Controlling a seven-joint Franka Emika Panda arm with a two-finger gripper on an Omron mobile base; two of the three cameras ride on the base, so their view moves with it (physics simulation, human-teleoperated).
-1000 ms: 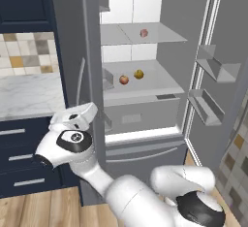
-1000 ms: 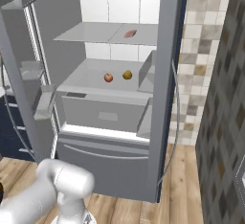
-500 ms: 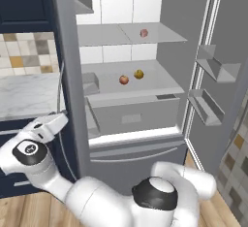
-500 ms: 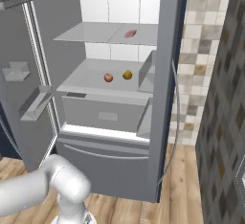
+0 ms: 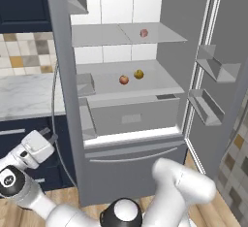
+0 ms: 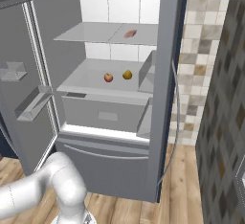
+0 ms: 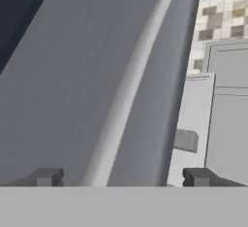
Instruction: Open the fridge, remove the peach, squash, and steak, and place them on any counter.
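Note:
The fridge (image 5: 131, 119) stands with both doors wide open. On its middle shelf lie the peach (image 5: 124, 79) (image 6: 108, 77) and, just right of it, the squash (image 5: 139, 74) (image 6: 127, 75). The steak (image 5: 144, 33) (image 6: 130, 33) rests on the upper shelf. My gripper (image 5: 46, 134) (image 7: 121, 176) is low at the left, by the left door's thin curved handle (image 5: 52, 117) (image 7: 131, 80). In the hand view the handle runs between my two fingertips, which stand wide open and hold nothing. The marble counter (image 5: 24, 95) lies left of the fridge.
The left door (image 5: 60, 51) juts out between my hand and the fridge interior. The right door (image 5: 227, 37) carries shelf bins (image 5: 208, 107). Navy drawers (image 5: 14, 134) sit under the counter. A tiled wall (image 6: 201, 50) stands right of the fridge.
The left door has swung further open. My hand has moved left and down with it, and the jaws have opened off the handle.

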